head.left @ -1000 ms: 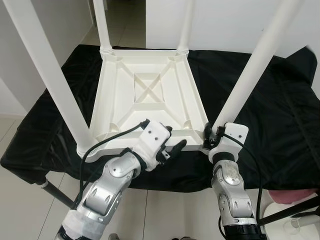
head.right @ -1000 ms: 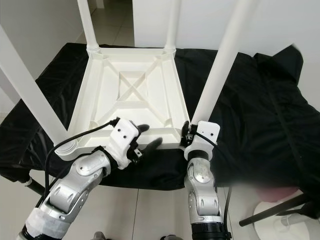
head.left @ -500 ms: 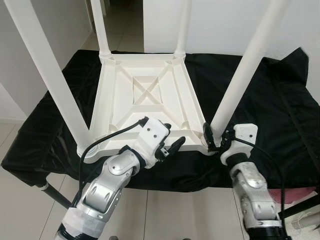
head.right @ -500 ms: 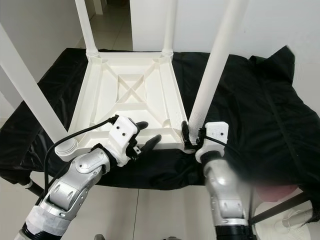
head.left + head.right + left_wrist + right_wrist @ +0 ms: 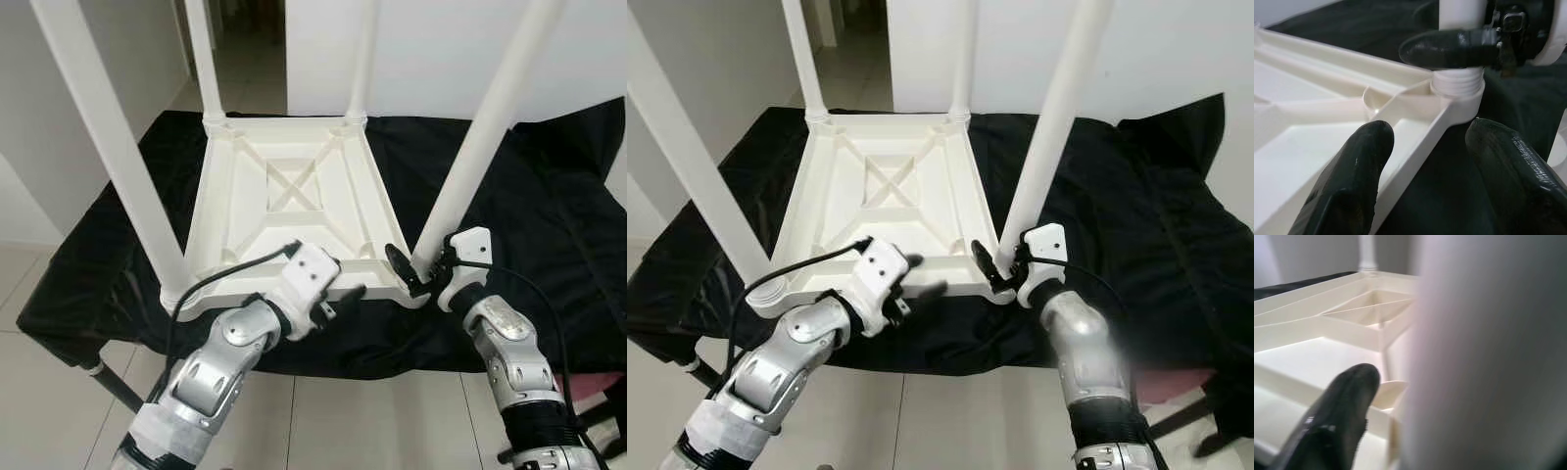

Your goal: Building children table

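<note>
The upturned white children's table (image 5: 284,211) lies on the black-draped stand (image 5: 549,225). At 4 o'clock the right gripper (image 5: 411,271) is open at the near-right leg (image 5: 480,147); the left gripper (image 5: 338,294), fingers apart, straddles the near rim at 6. A skewed twist could cross-thread the leg or drag the table off the stand

one upturned table (image 5: 284,206), four legs (image 5: 482,147), one black cloth (image 5: 549,225).

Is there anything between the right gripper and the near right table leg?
Nothing visible. The right gripper is already at the base of the near right leg, with one finger against it just above its socket. The left gripper straddles the table's front rim.
</note>
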Robot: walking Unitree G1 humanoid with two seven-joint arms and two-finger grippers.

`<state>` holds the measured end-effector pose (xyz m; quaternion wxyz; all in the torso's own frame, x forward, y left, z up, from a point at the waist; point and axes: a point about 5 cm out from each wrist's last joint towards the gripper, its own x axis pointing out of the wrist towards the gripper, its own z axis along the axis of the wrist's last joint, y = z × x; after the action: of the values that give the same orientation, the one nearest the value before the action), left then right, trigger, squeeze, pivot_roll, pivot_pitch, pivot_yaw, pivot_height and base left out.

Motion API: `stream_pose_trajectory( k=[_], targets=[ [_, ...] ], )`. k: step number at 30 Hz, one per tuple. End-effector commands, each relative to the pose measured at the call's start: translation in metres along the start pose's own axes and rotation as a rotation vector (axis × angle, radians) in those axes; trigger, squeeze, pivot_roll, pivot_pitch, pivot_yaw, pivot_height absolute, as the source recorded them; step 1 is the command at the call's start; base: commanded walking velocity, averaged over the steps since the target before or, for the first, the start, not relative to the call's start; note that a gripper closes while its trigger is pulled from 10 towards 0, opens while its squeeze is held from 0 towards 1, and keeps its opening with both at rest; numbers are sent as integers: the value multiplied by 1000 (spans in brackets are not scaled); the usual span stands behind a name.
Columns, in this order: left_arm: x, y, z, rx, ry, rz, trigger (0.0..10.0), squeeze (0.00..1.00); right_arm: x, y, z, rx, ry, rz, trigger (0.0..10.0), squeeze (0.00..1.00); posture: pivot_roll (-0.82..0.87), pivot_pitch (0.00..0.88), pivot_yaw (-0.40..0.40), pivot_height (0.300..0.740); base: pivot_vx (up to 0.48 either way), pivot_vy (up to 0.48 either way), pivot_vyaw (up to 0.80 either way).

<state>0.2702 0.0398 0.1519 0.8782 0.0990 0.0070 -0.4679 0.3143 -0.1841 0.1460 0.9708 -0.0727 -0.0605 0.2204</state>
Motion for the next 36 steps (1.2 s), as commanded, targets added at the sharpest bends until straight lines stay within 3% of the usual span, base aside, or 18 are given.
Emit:
stream_pose_trajectory(
  k=[1, 14, 15, 16, 17, 24, 26, 29, 36],
  targets=[
    [2, 0, -4, -5, 40, -10, 10000, 0, 2, 1, -4, 3, 16, 41, 0, 0, -33, 0, 11, 740, 0, 0, 0],
    [4, 4, -4, 32, 50, -2, 10000, 0, 2, -9, -13, -10, 18, 48, 0, 0, -27, 0, 11, 740, 0, 0, 0],
    [4, 4, -5, 36, 53, -2, 10000, 0, 1, -9, -13, -3, 17, 34, 4275, 0, -27, 0, 7, 740, 0, 0, 0],
    [4, 4, -5, 36, 53, -2, 10000, 0, 1, -9, -13, -3, 17, 34, 4275, 0, -27, 0, 7, 740, 0, 0, 0],
    [5, 4, -5, 30, 54, -3, 10000, 0, 0, -9, -13, 22, 14, 6, 10000, 0, -27, 0, 5, 740, 0, 0, 0],
    [5, 6, -7, 32, 58, 15, 10000, 0, 1, -8, -12, 24, 14, -100, 10000, 0, -29, 0, -1, 740, 0, 0, 0],
    [4, 8, -12, 58, 93, 48, 10000, 0, 1, 1, -11, 40, 15, -227, 10000, 0, -28, 0, -8, 740, 0, 0, 0],
    [4, 9, -12, 59, 96, 53, 10000, 0, 1, 3, -11, 49, 16, -246, 10000, 0, -28, 0, -8, 740, 0, 0, 0],
    [4, 16, -12, 47, 97, 89, 10000, 0, -1, 22, -15, 118, 44, -505, 10000, 0, -35, 0, -3, 740, 0, 0, 0]
  ],
)
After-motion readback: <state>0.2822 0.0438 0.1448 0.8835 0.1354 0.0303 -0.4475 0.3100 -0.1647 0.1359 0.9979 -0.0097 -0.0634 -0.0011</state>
